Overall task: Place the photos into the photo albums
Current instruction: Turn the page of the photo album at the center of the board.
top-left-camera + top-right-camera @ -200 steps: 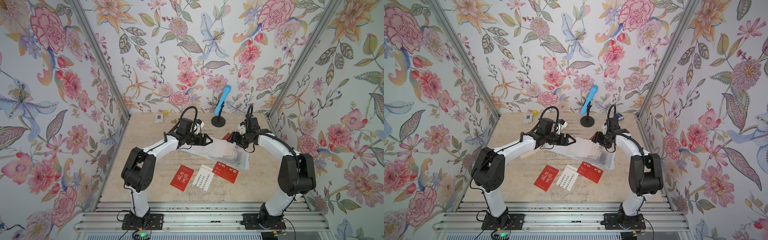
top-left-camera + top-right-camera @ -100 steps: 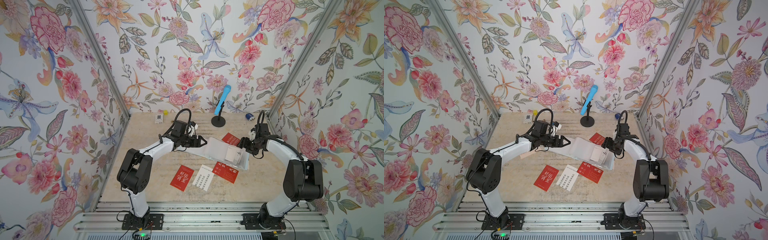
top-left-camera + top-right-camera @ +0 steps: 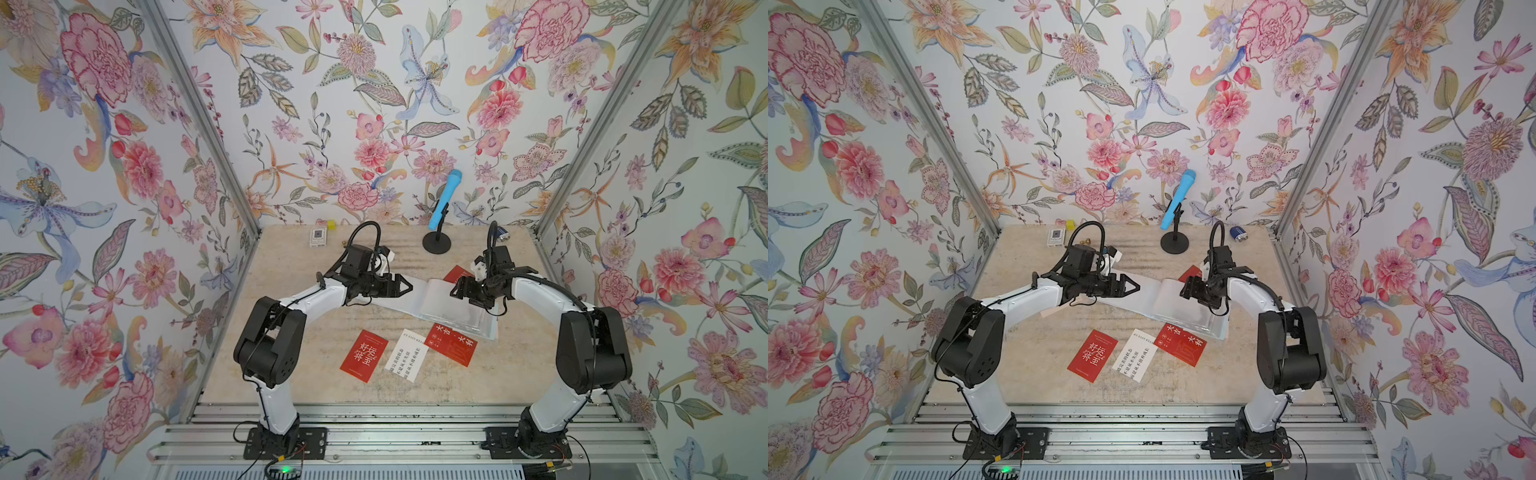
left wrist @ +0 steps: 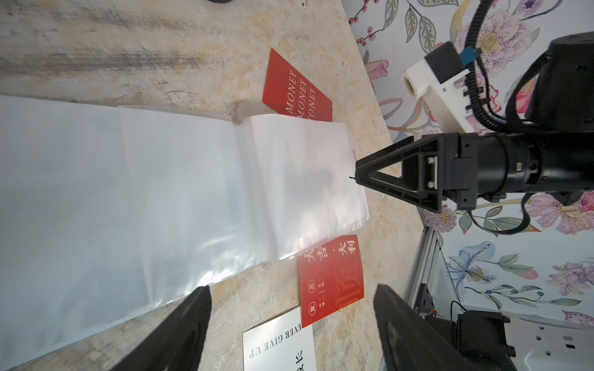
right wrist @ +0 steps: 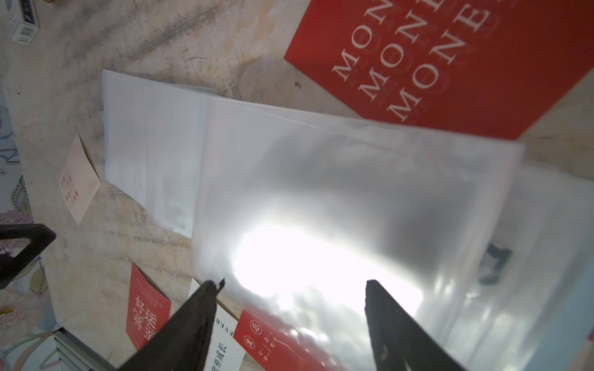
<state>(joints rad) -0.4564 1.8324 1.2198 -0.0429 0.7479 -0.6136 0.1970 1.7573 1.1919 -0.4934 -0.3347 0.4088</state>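
Album open flat in both top views, long axis running arm to arm, lying between left gripper and right gripper, both spread and empty. Loose red card touching the album's near corner, closer to the right arm.

Left wrist: spread wide over the album's near edge, MONEY card beyond the far edge.

Right wrist: hovering wide above the sleeve pages, nothing pinched. Probably a card pick next, right arm nearest.
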